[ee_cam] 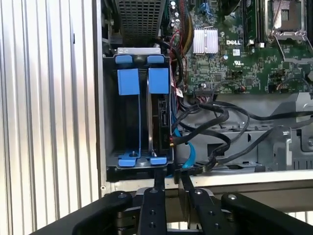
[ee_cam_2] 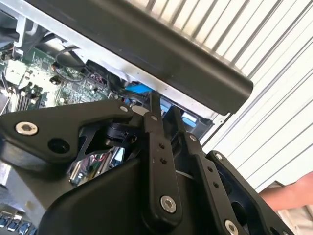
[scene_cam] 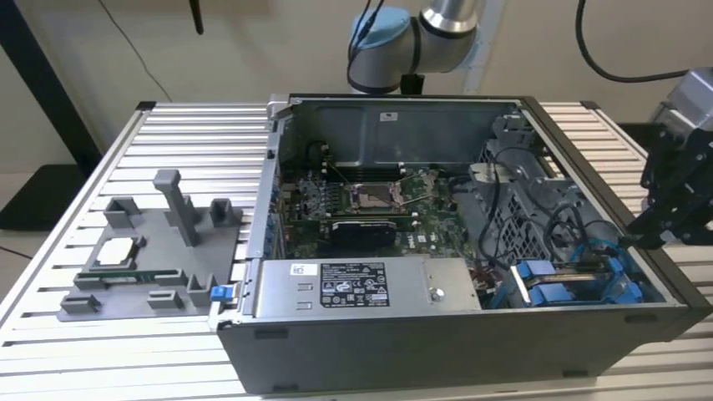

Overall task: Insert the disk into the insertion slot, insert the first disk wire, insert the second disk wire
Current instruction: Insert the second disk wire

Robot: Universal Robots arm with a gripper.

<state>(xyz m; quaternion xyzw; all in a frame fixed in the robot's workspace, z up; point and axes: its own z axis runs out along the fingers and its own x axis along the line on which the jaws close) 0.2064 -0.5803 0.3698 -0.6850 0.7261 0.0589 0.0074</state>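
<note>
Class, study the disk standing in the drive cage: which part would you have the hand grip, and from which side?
Probably the blue carrier tabs at its ends, approached through the open side of the case. The disk stands on edge in the drive cage, whose walls cover its flat faces, leaving the narrow edge and tabs exposed. The hand is beside the cage.

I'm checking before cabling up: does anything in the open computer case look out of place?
Nothing looks damaged. A blue cable and black cables sprawl loose beside the drive cage. A person's arm shows by the slatted table in the second wrist view.
</note>
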